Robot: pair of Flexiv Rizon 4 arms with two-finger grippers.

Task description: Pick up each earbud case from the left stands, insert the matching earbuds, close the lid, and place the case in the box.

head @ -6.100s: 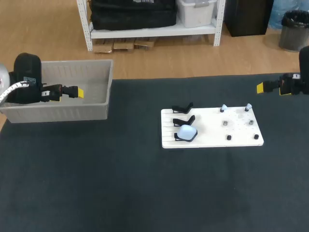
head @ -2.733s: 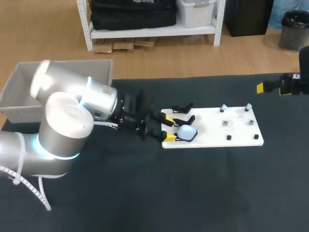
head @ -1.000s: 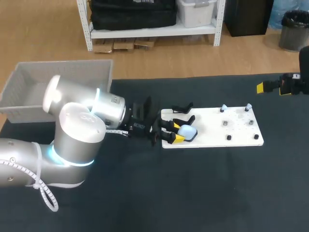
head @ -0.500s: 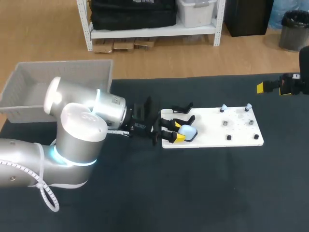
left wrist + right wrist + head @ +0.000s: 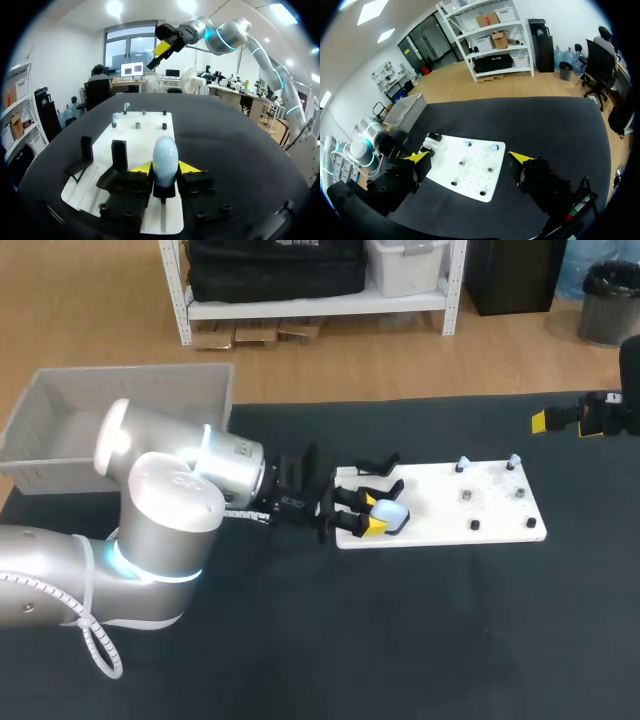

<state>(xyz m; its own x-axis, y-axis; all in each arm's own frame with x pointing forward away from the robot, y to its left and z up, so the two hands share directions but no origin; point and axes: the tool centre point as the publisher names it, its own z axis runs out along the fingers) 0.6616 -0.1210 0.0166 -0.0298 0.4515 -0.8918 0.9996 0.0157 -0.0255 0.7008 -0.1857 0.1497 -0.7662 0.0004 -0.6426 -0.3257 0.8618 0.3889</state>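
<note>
A pale blue earbud case [image 5: 392, 512] sits on the nearest black stand at the left end of the white board [image 5: 500, 515]. My left gripper [image 5: 372, 515] is shut on it, one yellow tip on each side. In the left wrist view the case [image 5: 165, 150] stands upright between the fingers of the left gripper [image 5: 165, 168]. Two black stands [image 5: 378, 462] behind it are empty. Two pale earbuds [image 5: 463, 463] sit on pegs at the board's far edge. My right gripper [image 5: 470, 159] is open, high above the table's right side and far from the board [image 5: 470, 175].
A grey plastic box [image 5: 120, 390] stands at the table's back left, behind my left arm. Small grey and black pegs [image 5: 466, 495] dot the right half of the board. Dark cloth covers the table around the board.
My left gripper has moved right and down to the case and its fingers have drawn in against it. The right arm has not moved.
</note>
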